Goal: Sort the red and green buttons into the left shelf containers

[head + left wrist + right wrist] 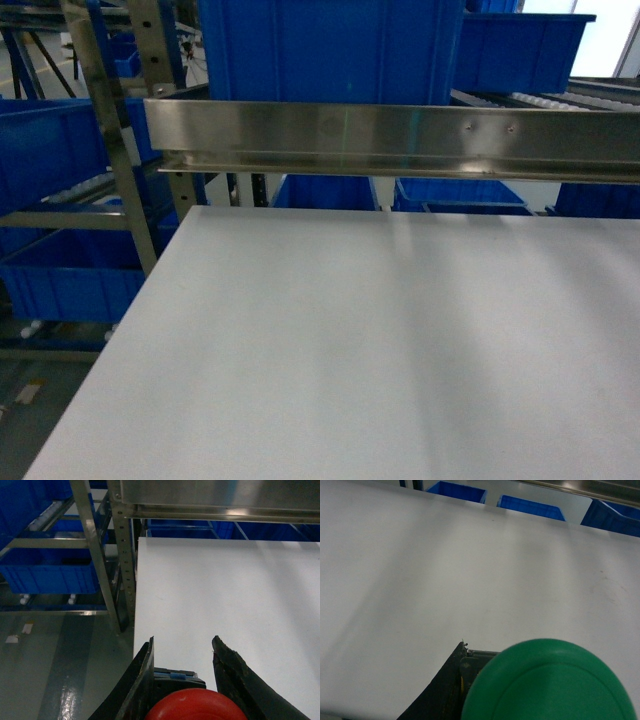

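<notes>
Red button [194,706] at the bottom edge of the left wrist frame, its domed cap clamped between the two black fingers [141,682] of the left gripper [186,680], with a dark and blue base just showing above the cap. Beyond the fingertips, white table [225,590] filling the right and centre of that frame, its left edge running down toward the fingers; grey floor and a steel rack upright [97,555] at left, with a blue bin [50,577] on a low shelf at middle left.

Green button [550,682] large at the bottom right of the right wrist frame, cap toward the lens, held by the right gripper [520,690]; only one black finger [437,695] visible, at its left, pressed against the button's body, the other hidden behind the cap. Above, the same white surface, and small blue bins [532,507] along the top edge.

Head frame: neither gripper nor button in sight. White tabletop across the lower part, steel rail [400,135] crossing the upper third, large deep blue container [330,50] behind it at top centre, more blue bins on the rack at left.
</notes>
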Robot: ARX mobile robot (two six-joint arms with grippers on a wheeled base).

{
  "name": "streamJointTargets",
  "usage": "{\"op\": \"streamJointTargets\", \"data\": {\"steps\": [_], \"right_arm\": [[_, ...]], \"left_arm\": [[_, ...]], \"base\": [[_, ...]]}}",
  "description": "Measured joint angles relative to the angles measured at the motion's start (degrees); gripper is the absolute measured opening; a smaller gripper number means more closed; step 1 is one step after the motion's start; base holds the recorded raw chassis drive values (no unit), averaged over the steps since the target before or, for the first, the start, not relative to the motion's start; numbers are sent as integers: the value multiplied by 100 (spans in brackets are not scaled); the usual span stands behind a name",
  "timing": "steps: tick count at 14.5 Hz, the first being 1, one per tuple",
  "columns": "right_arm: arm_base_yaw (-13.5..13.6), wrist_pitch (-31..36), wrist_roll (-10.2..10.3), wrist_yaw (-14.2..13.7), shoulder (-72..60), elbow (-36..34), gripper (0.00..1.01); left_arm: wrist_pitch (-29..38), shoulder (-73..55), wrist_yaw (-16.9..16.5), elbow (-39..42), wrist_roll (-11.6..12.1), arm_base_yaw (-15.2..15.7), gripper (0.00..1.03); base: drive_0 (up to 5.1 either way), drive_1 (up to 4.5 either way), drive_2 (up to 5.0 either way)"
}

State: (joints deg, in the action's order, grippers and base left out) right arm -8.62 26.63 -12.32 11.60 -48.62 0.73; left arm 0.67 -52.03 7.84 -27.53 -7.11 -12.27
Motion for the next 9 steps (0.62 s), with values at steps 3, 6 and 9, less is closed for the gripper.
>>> {"op": "streamJointTargets", "data": {"steps": [3, 6, 9], "right_arm": [[0, 4, 0, 0, 0, 0, 35], [0, -2, 0, 0, -2, 0, 35], [0, 4, 0, 0, 9, 0, 35]], "left_arm": [[0, 0, 7, 0, 0, 4, 32], [7, 4, 4, 0, 0, 4, 32], [7, 2, 4, 0, 0, 4, 32]], "base": [[-507, 239, 239], [-505, 240, 240], [-505, 241, 241]]}}
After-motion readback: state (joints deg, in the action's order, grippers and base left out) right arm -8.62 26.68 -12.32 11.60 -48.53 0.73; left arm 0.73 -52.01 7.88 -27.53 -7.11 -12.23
